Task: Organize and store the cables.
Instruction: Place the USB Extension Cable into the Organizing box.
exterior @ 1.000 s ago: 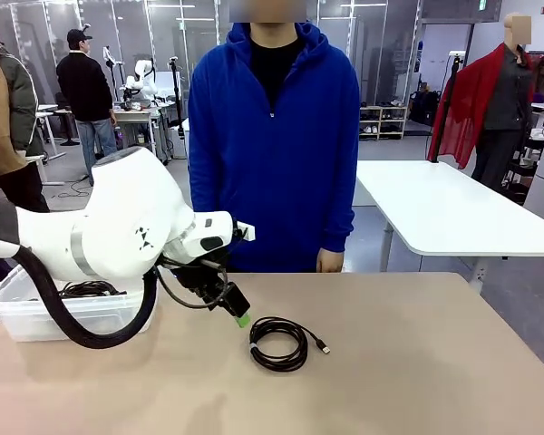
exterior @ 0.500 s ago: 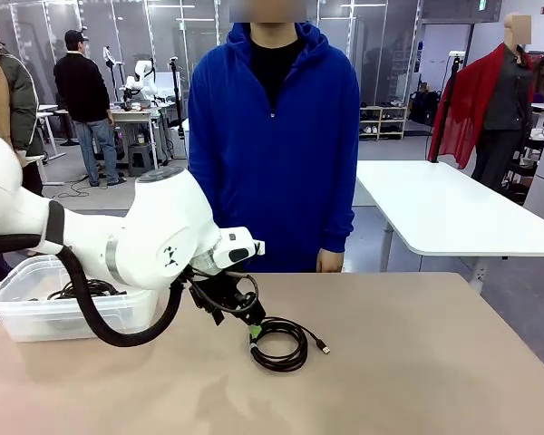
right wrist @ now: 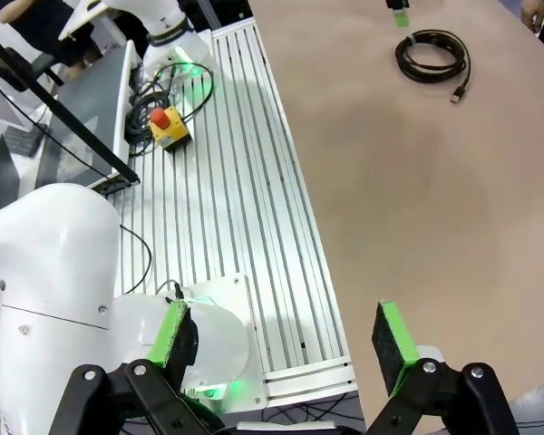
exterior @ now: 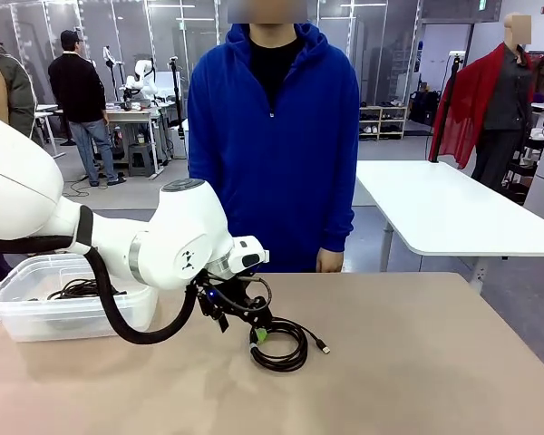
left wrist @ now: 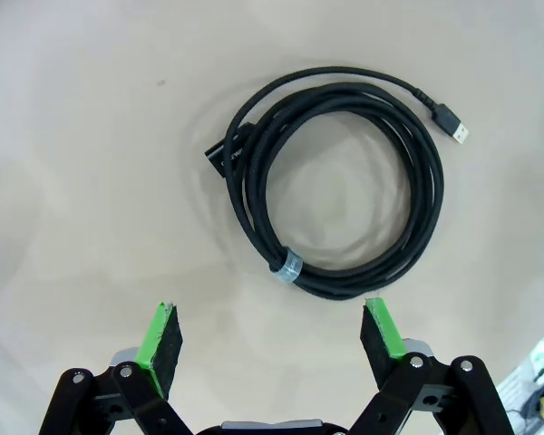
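Observation:
A thin black cable lies coiled on the tan table, its USB plug pointing right. The left wrist view looks straight down on this coil, tied with a small light-blue band, USB plug at upper right. My left gripper hangs open just above the coil's left edge; its green pads stand wide apart just short of the coil, nothing between them. More black cables lie in the clear bin. My right gripper is open over the table's near edge, and the coil lies far off.
A person in a blue hoodie stands at the far edge, one hand resting by the table. The clear bin sits at the table's left. A red emergency button and a ribbed metal base plate lie below my right arm.
My left arm has swung right and down from near the bin, bringing its open gripper down to the coil's left edge. The coil has not moved.

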{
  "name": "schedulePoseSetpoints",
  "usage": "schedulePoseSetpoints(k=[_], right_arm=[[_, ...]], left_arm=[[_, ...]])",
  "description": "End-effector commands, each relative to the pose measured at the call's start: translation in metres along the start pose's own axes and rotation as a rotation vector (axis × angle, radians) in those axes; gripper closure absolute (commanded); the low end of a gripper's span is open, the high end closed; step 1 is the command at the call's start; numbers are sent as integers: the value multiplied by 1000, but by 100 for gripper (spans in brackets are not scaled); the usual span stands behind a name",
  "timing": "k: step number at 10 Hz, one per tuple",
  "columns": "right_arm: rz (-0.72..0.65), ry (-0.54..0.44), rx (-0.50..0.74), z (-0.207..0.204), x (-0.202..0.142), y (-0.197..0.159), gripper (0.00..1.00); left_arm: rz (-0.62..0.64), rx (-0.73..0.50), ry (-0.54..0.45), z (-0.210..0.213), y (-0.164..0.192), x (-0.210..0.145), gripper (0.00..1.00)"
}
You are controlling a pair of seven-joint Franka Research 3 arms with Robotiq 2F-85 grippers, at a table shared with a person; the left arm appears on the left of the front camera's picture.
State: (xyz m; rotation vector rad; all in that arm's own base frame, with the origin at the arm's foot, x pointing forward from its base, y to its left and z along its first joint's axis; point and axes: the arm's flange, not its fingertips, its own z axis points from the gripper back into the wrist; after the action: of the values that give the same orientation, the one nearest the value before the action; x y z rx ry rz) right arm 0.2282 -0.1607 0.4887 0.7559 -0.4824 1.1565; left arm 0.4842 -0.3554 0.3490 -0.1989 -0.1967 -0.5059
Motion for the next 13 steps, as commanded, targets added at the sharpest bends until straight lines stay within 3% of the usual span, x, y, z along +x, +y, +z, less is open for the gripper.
schedulePoseSetpoints(k=[1,5,8,13], right_arm=[[-3,-5,-4,2,2,0,0],[-3,-5,-4,2,2,0,0],[-3,-5,-4,2,2,0,0],[-3,-5,-4,2,2,0,0]], left_arm=[[55,21,35,-5,-7,11,0],[158,85,63,-11,-19,6,0],[340,140,89,-12,-27,8,0],[439,169,138,-11,-44,20,0]])
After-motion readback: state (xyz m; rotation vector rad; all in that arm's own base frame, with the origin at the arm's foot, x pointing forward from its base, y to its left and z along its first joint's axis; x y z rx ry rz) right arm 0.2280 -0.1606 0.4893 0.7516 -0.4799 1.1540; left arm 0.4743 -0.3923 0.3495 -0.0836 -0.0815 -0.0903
